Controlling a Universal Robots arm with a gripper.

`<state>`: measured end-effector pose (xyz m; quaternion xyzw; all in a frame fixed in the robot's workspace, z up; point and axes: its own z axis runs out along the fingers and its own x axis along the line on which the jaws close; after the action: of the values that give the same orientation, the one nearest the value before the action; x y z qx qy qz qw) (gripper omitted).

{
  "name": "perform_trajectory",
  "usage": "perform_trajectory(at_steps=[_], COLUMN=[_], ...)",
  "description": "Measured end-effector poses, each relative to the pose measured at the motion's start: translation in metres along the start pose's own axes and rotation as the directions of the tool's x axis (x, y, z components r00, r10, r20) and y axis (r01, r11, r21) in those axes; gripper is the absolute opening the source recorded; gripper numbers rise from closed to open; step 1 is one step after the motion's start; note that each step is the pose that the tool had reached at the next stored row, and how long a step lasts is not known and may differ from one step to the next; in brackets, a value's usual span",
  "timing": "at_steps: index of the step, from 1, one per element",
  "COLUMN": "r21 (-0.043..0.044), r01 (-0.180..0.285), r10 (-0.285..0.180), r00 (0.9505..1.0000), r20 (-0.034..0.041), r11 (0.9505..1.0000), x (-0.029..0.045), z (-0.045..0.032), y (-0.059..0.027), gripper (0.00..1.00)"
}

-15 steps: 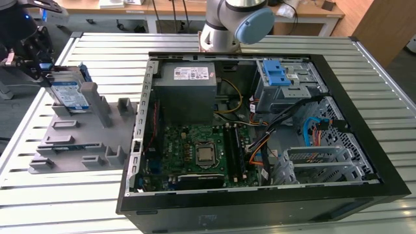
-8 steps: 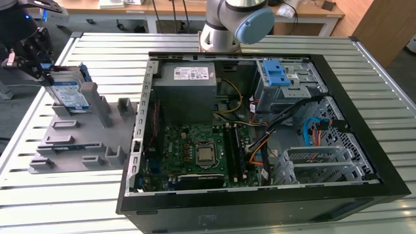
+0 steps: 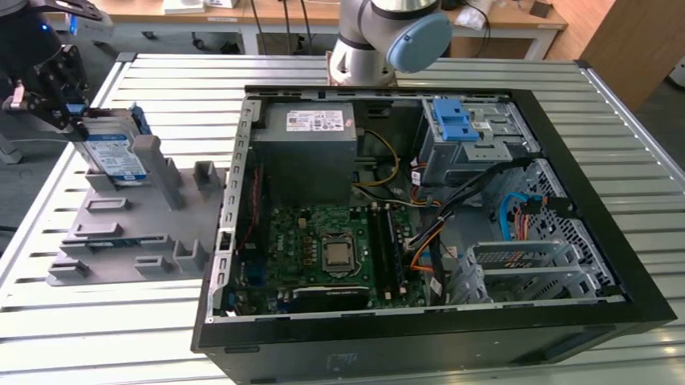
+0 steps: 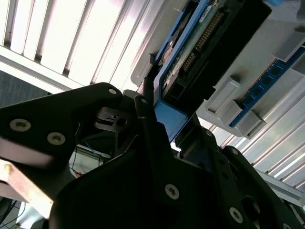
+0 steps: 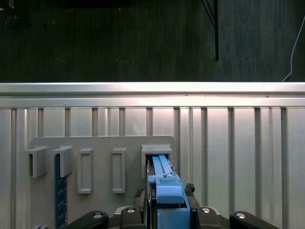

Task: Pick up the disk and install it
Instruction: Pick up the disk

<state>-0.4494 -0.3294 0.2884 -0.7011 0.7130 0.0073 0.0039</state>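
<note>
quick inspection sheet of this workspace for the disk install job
surface: slatted metal table bearing a grey slotted holder and an open computer case
job's things: disk stands on edge in a holder slot; drive cage with two blue latches sits in the case
clutter: blue circuit strip stands in another holder slot
grippers: pincer shut on the disk's blue rail
cables: orange, blue and black leads inside the case
surroundings: wooden benches behind the table; dark floor past its edge
</note>
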Motion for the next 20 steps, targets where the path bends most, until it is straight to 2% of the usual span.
perform_trajectory(at_steps=[7, 9, 10, 20], r21=[-0.0001, -0.0001, -0.0001, 0.0001], r01=[0.0, 0.0, 0.0, 0.0], r10=[0.0, 0.0, 0.0, 0.0], r00=[1.0, 1.0, 1.0, 1.0], r20=[-0.0002, -0.0001, -0.0001, 0.0], r11=[1.0, 1.0, 1.0, 1.0], x=[0.0, 0.0, 0.0, 0.0], z=[-0.0003, -0.0003, -0.0003, -0.0009], y=[0.0, 0.0, 0.0, 0.0], gripper=[0.43, 0.42, 0.36, 0.36])
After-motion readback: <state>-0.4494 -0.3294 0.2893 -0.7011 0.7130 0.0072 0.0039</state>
